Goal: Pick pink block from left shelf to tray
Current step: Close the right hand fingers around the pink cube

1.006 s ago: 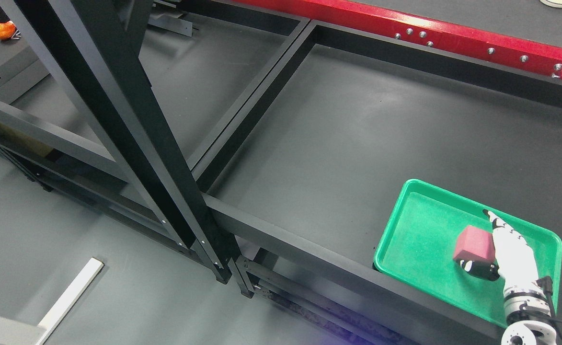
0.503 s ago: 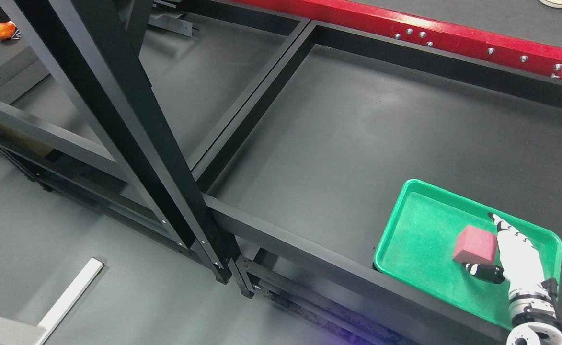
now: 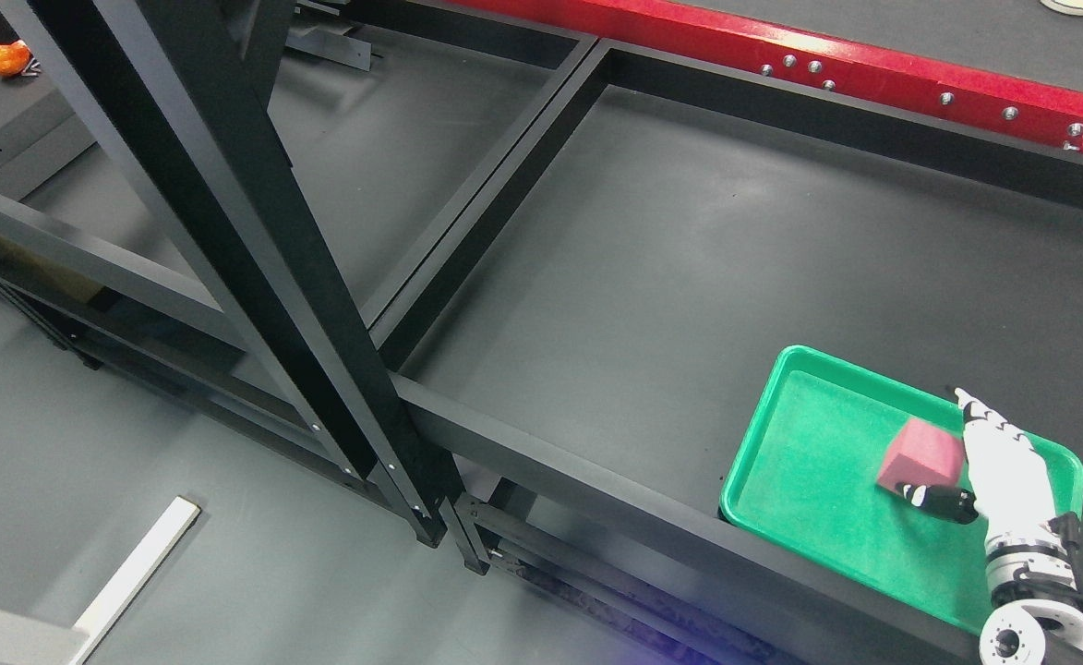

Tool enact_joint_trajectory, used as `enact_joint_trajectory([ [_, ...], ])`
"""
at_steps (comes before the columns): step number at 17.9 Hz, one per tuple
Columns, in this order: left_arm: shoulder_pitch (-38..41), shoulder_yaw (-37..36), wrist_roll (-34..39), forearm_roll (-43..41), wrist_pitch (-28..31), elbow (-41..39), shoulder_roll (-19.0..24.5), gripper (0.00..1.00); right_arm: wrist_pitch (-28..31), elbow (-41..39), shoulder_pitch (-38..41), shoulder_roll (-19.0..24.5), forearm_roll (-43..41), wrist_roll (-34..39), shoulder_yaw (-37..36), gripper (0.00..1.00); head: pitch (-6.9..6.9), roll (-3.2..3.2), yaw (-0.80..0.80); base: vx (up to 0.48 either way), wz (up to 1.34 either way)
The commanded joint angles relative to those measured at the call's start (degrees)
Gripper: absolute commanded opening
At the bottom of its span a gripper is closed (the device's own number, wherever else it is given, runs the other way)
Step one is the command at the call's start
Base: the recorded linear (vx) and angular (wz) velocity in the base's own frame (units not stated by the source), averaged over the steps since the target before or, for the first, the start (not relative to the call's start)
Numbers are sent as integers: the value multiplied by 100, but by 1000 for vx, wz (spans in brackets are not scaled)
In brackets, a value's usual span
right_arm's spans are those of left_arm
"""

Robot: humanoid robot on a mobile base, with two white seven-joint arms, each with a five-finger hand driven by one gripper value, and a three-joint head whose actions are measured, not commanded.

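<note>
The pink block [image 3: 918,453] is tilted over the right part of the green tray [image 3: 804,462], which rests on the dark shelf surface at the lower right. My right hand [image 3: 955,462] comes in from the bottom right corner and is shut on the block. Its white fingers [image 3: 1003,462] lie along the block's right side, and the dark thumb sits under the block's lower edge. I cannot tell whether the block touches the tray floor. The left hand does not show.
A thick black shelf post [image 3: 255,240] slants across the left half, with black frame rails [image 3: 495,185] dividing the shelf bays. A red beam [image 3: 873,69] runs along the far edge. An orange object [image 3: 6,57] lies top left; a white strip [image 3: 135,573] lies on the floor.
My right hand has shifted slightly right and farther back over the tray, and the pink block in it has tipped more to one side.
</note>
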Motion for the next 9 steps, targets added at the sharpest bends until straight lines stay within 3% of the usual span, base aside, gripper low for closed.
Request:
enact_joint_trajectory([
  [1, 1, 0, 0, 44, 4, -100, 100, 100, -9, 247, -84, -175, 21, 27, 245, 98, 0, 0, 0, 0, 0],
  [9, 1, 0, 0, 44, 4, -100, 100, 100, -53, 598, -110, -254, 4, 27, 360, 98, 0, 0, 0, 0, 0],
])
